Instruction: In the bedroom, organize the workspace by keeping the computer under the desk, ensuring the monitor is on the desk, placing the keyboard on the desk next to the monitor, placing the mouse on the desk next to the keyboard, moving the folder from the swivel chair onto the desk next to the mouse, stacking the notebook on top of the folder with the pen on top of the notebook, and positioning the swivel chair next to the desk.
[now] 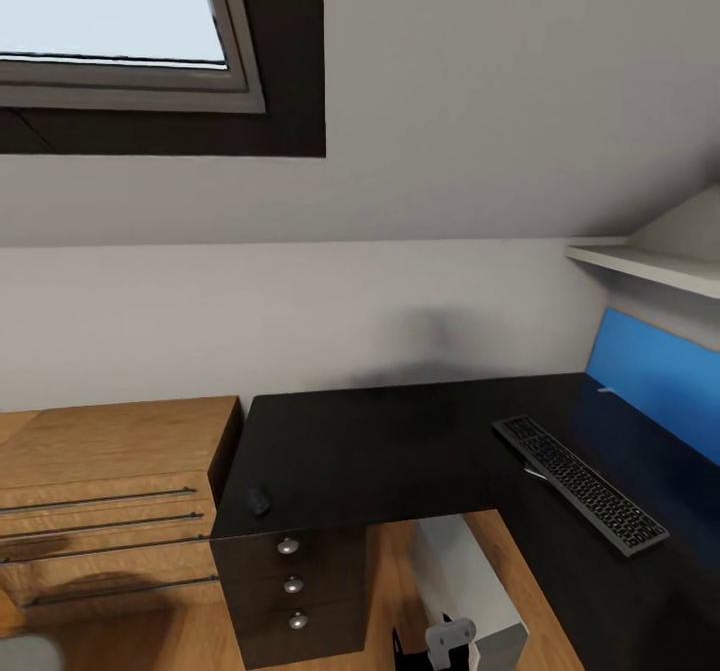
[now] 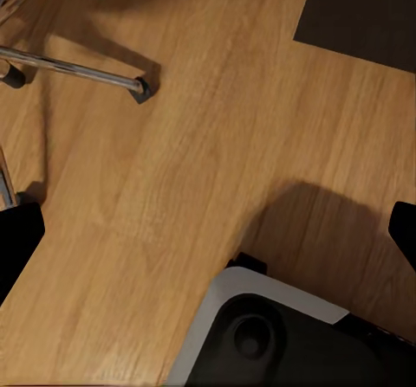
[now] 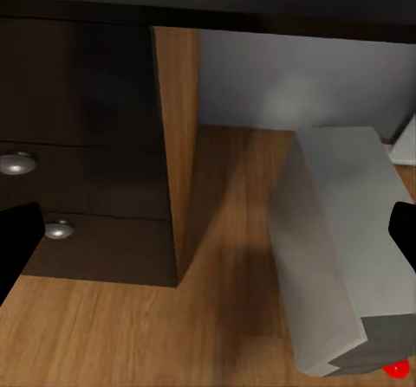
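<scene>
The black-topped desk (image 1: 380,451) fills the corner below the sloped ceiling. On its right wing, the keyboard (image 1: 580,483) lies at an angle in front of the blue back panel (image 1: 650,376). The mouse (image 1: 260,500) sits near the desk's front left edge, above the drawers. Under the desk stands the grey computer (image 1: 462,576) (image 3: 334,240), right in front of my open right gripper (image 3: 208,235). My left gripper (image 2: 208,235) is open over bare wood floor, near a silver leg and castor of the swivel chair (image 2: 139,87). The monitor, folder and notebook are out of view.
A light-wood dresser (image 1: 100,491) with bar handles adjoins the desk on the left. Dark drawers with silver knobs (image 1: 290,583) (image 3: 59,228) and a wood side panel (image 3: 178,145) flank the computer. A white shelf (image 1: 650,266) hangs at the right. My own base (image 2: 277,335) shows below the left gripper.
</scene>
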